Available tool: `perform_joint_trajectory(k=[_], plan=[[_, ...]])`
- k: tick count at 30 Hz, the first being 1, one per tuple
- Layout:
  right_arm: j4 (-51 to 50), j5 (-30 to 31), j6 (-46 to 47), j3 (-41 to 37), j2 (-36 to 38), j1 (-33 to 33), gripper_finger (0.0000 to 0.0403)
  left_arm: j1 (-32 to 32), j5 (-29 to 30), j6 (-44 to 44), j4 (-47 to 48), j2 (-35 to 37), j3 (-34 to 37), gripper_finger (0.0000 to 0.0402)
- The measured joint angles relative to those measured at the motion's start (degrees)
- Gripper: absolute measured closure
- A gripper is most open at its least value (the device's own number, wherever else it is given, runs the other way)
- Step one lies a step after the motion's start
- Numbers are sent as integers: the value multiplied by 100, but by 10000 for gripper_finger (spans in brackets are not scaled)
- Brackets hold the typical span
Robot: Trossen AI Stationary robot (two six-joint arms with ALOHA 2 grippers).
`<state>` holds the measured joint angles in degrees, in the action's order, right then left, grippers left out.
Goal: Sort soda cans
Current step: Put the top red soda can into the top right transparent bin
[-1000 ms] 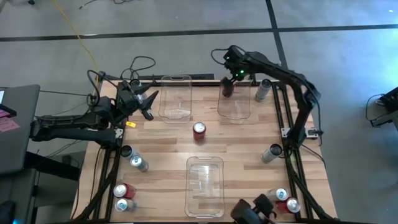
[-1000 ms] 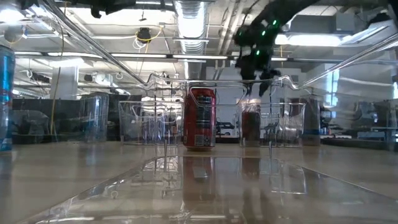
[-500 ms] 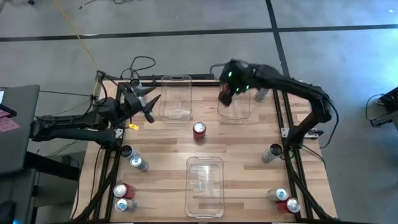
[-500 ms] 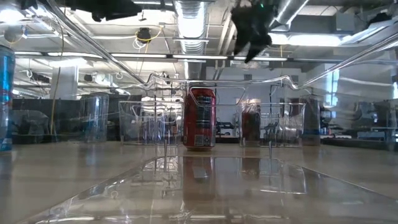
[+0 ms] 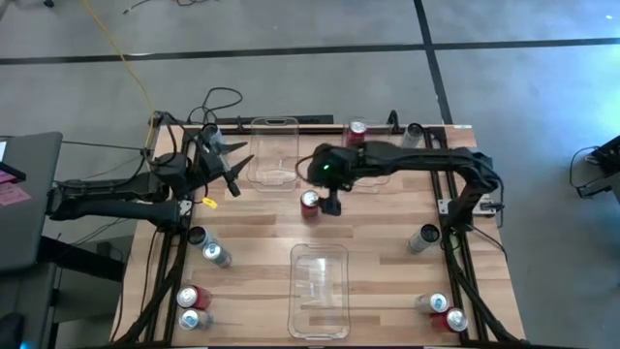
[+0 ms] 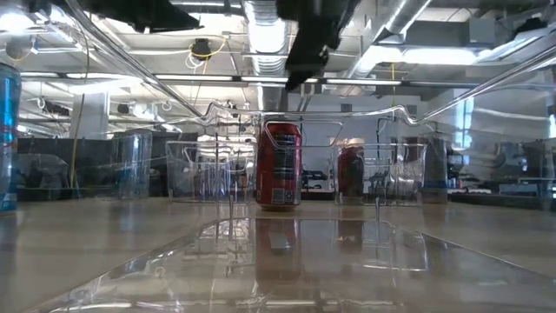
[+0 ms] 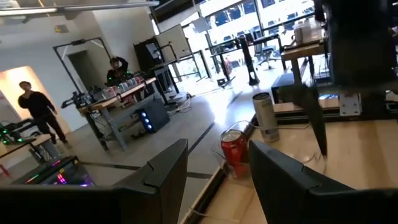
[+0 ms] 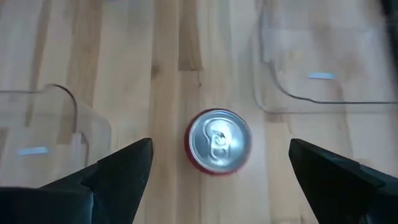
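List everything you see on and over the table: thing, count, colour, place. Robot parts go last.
Red cans: four, red; one mid-table, one in the far right bin, one at each near corner.
Silver or grey cans: seven; three by the left edge, two on the right side, one at each near corner.
Bins: three, clear; two far, one near.
Table: one, pale wood.
Left gripper: dark, fingers open, beside the far left bin.
Right gripper: dark, fingers open, over the mid-table red can.

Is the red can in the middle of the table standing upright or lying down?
Upright. The red can shows its round silver top from above, and it stands tall on the table in the low view.
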<state>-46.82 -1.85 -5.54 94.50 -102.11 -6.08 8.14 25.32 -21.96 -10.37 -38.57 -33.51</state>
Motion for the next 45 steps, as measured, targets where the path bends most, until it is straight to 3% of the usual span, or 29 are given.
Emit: perform_joint_trajectory(k=[9,17,29,33,40,45], plan=[[337,-131,-15,0,-670,-147,10,0,0,176,341,0,-134,237],[291,-443,236,2,-914,-276,10,0,1,184,336,-1,-136,237],[117,-454,407,-13,-1262,-259,12,0,7,206,322,-2,-136,237],[145,-454,452,-11,-1276,-247,35,0,11,243,320,-2,-136,237],[152,-415,505,-4,-1273,-177,120,0,13,313,317,-2,-136,237],[-101,-419,514,-7,-1171,-156,121,0,13,313,317,-2,-136,237]])
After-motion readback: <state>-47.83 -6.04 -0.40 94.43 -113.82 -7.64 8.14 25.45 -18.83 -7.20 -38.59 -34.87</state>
